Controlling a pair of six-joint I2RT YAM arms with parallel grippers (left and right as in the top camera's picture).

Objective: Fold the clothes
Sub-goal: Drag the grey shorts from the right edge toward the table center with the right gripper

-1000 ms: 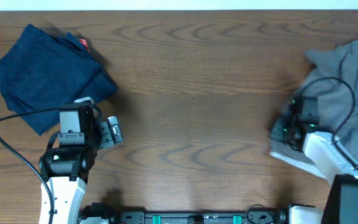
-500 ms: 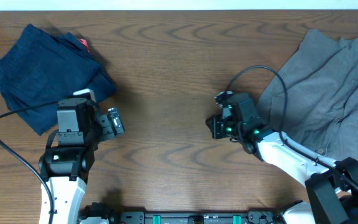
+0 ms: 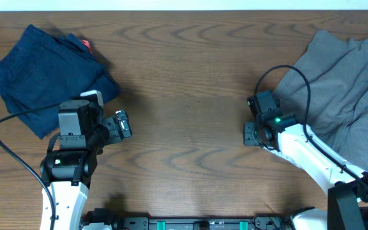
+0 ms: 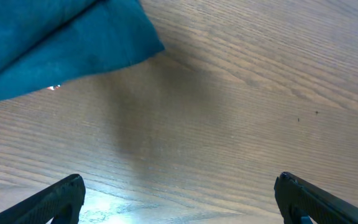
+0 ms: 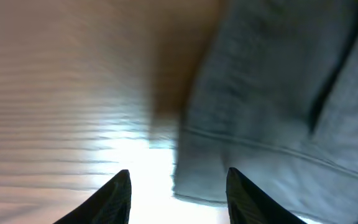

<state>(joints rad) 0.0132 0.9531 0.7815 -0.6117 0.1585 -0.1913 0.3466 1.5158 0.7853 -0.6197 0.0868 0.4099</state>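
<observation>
Clothes (image 3: 344,83): grey garment, wrinkled, spread loosely over the far-right part of the counter (image 3: 190,70) and running off the right edge of the overhead view.

Right fingers (image 3: 250,135): just off the garment's left edge, over bare wood. Right wrist view is blurred. The fingers (image 5: 118,194) are spread, nothing gripped. The stitched hem of the clothes (image 5: 278,93) lies ahead of them and reaches into the gap toward the right-hand finger. Contact cannot be told.

Left fingers (image 3: 122,124): spread wide (image 4: 55,200), only bare counter between them. A folded navy garment (image 3: 43,76) lies beside them, far left, well apart from the clothes.
</observation>
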